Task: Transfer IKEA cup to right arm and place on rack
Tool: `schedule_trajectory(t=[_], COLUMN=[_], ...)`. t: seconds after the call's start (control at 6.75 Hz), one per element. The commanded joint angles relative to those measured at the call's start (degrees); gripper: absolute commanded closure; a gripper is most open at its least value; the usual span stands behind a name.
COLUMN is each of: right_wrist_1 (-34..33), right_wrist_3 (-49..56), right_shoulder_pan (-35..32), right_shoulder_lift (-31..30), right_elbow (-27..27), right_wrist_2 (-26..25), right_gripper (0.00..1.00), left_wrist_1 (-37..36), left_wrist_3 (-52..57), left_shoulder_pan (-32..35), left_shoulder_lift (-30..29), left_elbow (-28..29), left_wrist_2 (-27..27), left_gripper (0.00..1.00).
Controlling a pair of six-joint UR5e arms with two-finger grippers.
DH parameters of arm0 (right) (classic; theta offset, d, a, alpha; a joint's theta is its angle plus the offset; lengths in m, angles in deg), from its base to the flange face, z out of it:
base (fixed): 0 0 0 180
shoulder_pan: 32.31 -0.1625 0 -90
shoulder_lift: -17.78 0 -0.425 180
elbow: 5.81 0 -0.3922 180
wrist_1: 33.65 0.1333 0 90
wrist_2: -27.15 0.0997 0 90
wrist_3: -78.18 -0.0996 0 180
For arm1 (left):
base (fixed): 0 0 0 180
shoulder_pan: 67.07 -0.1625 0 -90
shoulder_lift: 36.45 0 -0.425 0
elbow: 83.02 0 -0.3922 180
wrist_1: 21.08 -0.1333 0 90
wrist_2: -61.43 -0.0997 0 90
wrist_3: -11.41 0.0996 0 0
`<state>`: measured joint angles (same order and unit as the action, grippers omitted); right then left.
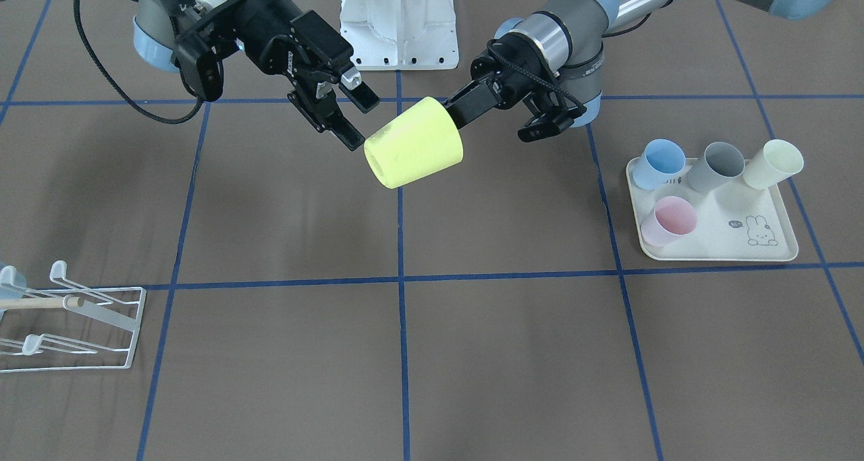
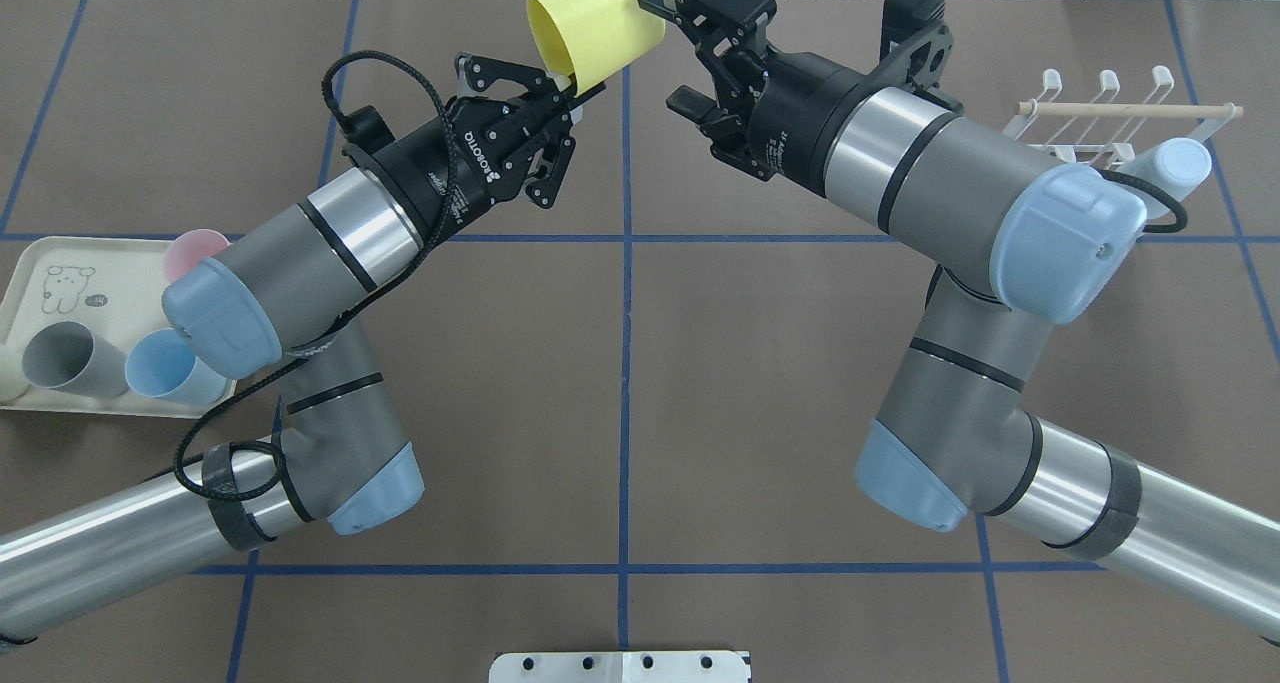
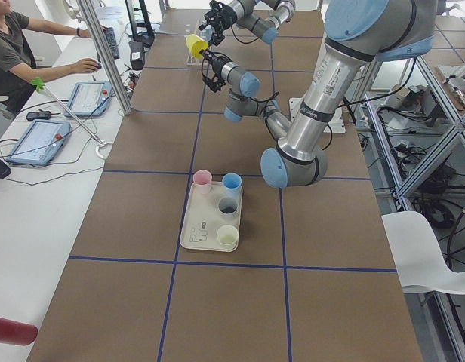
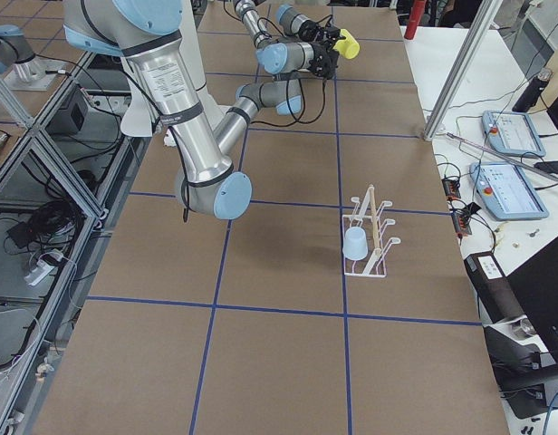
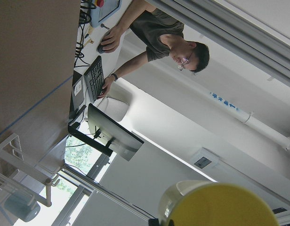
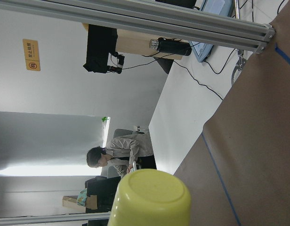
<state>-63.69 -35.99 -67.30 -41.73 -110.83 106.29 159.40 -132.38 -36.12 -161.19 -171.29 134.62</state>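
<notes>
The yellow IKEA cup (image 1: 413, 144) hangs in the air over the table's middle, lying on its side. My left gripper (image 1: 453, 113) is shut on its rim, one finger inside; it also shows in the overhead view (image 2: 565, 98) below the cup (image 2: 595, 28). My right gripper (image 1: 361, 120) is open, its fingers right at the cup's closed end and not gripping it; it shows in the overhead view too (image 2: 672, 53). The white wire rack (image 1: 74, 319) with a wooden rod stands far to my right (image 2: 1110, 123). Each wrist view shows the cup close up (image 6: 149, 197) (image 5: 215, 205).
A pale blue cup (image 2: 1175, 163) sits on the rack. A cream rabbit-print tray (image 1: 715, 245) on my left holds blue, grey, cream and pink cups. A white base mount (image 1: 398, 22) stands at the table's robot-side edge. An operator sits beyond the table.
</notes>
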Motion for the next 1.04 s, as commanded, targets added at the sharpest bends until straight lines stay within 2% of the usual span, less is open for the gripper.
schedule_trajectory(t=[0.0, 0.89], right_wrist_1=[0.0, 0.0], right_wrist_3=[0.0, 0.0], right_shoulder_pan=[0.0, 0.0], right_shoulder_lift=[0.0, 0.0], right_elbow=[0.1, 0.1], right_wrist_2=[0.0, -0.1], right_gripper=[0.00, 0.01], left_wrist_1=[-0.1, 0.0], left_wrist_3=[0.3, 1.1], left_shoulder_pan=[-1.5, -3.4], left_shoulder_lift=[-1.3, -2.3], left_elbow=[0.1, 0.0], left_wrist_2=[-0.1, -0.5], left_gripper=[1.00, 1.00])
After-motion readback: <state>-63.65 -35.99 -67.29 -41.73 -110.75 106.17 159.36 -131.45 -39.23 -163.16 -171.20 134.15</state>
